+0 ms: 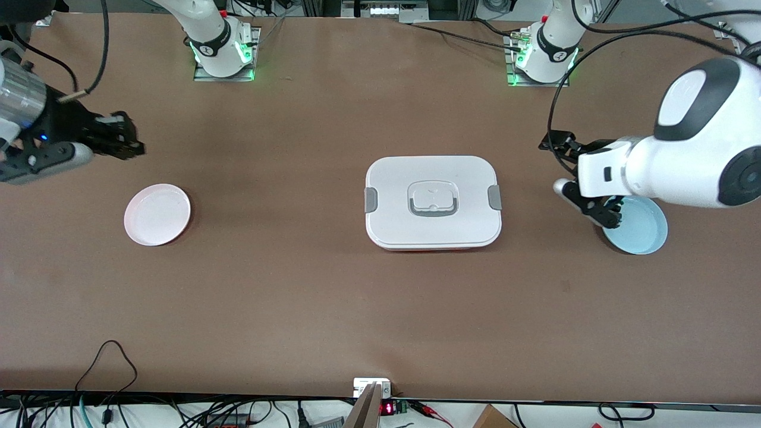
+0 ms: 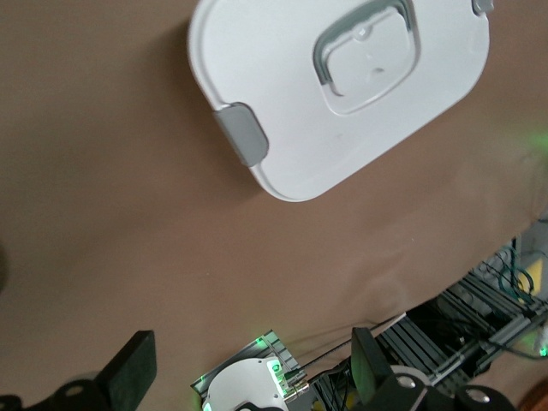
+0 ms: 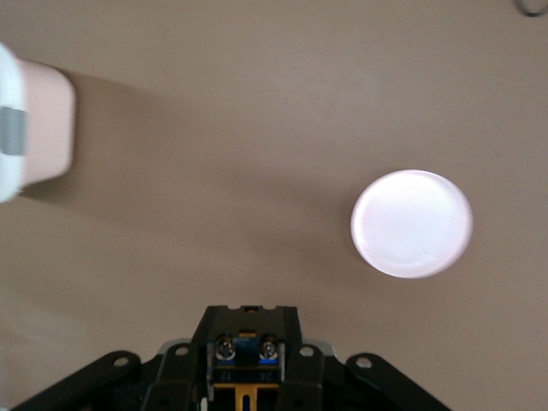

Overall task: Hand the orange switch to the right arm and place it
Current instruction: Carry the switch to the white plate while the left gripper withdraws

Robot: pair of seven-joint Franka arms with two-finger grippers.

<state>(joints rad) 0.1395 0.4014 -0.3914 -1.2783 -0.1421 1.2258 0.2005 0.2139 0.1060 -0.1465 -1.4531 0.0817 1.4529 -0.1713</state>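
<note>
Across brown table [image 1: 309, 309], step impossible to tell: hovering left gripper [image 1: 596, 209] over the rim of the blue plate [image 1: 645, 235], jaws spread and holding nothing. Finding no orange switch in any view; whereabouts impossible to tell. Waiting with right gripper [image 1: 128, 142] over bare table near the pink plate [image 1: 157, 214], grip impossible to tell. Next move left open too, depending on where the switch is.
</note>
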